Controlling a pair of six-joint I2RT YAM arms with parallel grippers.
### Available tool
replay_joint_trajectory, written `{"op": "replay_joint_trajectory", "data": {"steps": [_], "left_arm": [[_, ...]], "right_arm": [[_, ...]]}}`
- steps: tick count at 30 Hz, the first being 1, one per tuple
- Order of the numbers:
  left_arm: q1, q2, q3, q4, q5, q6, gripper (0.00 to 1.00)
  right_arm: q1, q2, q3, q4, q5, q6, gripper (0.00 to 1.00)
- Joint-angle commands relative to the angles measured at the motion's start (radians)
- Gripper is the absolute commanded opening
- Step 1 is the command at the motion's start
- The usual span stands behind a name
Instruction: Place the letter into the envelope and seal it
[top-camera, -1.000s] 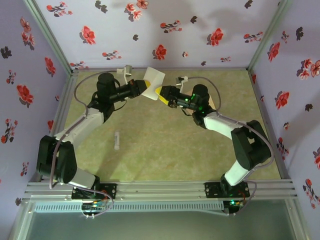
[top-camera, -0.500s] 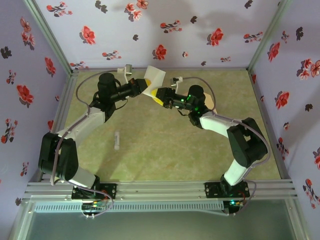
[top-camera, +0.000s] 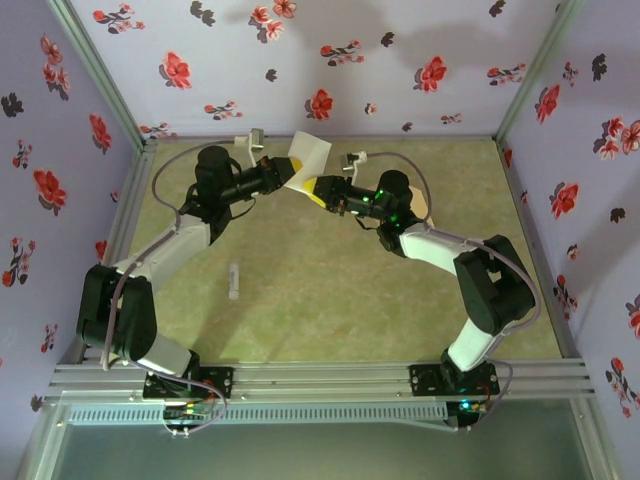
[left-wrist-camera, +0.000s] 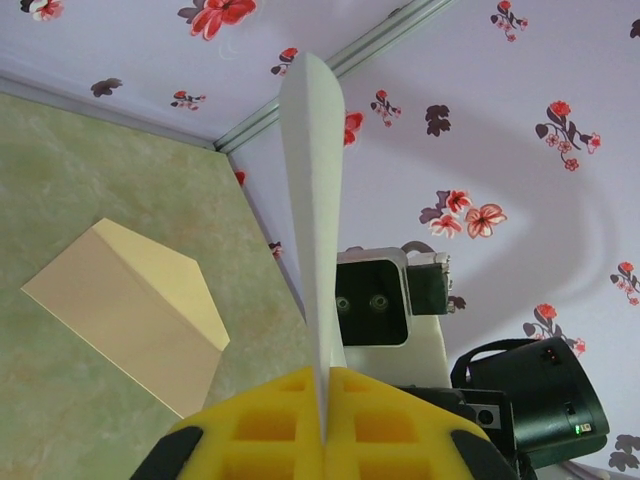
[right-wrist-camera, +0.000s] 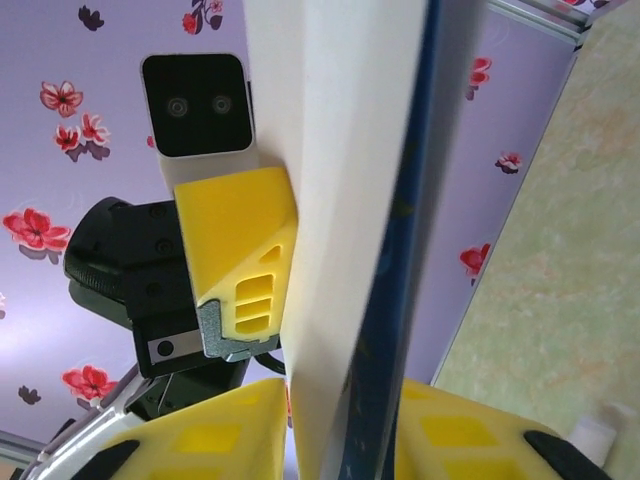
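Right hand (top-camera: 318, 187) shifted left, closing on white blue-edged letter (top-camera: 310, 152); left hand (top-camera: 289, 177) gripping it.

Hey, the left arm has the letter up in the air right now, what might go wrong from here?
1. The left gripper pinches the letter at one edge, and the right gripper has pads on both sides of it close by. Pulling apart might crease or tear it.
2. The letter looks bowed, so it may catch on entering the envelope, which lies flat on the table.
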Motion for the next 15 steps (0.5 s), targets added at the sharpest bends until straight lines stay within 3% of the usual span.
{"op": "replay_joint_trajectory", "data": {"steps": [1, 3, 4, 7, 9, 11, 12, 15], "left_arm": [[-0.002, 0.013, -0.011, 0.030, -0.004, 0.000, 0.00], [-0.001, 0.014, -0.011, 0.032, -0.006, -0.004, 0.01], [-0.001, 0.016, -0.012, 0.035, -0.004, -0.006, 0.02], [0.003, 0.016, -0.014, 0.044, -0.005, -0.013, 0.10], [0.008, 0.012, -0.014, 0.048, -0.004, -0.014, 0.31], [0.017, 0.008, -0.014, 0.048, 0.000, -0.014, 0.61], [0.024, 0.005, -0.014, 0.049, 0.003, -0.014, 0.67], [0.043, 0.001, -0.008, 0.047, 0.024, -0.012, 0.70]], "right_arm": [[-0.008, -0.004, 0.011, 0.068, -0.008, 0.009, 0.22], [-0.008, -0.003, 0.009, 0.072, -0.011, 0.009, 0.04], [-0.009, -0.004, 0.009, 0.075, -0.010, 0.011, 0.00], [-0.011, -0.002, 0.007, 0.081, -0.015, 0.017, 0.00], [-0.013, -0.005, 0.006, 0.080, -0.018, 0.017, 0.00], [-0.016, -0.009, 0.005, 0.073, -0.027, 0.017, 0.00], [-0.017, -0.013, 0.003, 0.066, -0.033, 0.017, 0.00], [-0.021, -0.023, 0.001, 0.027, -0.056, -0.003, 0.00]]}}
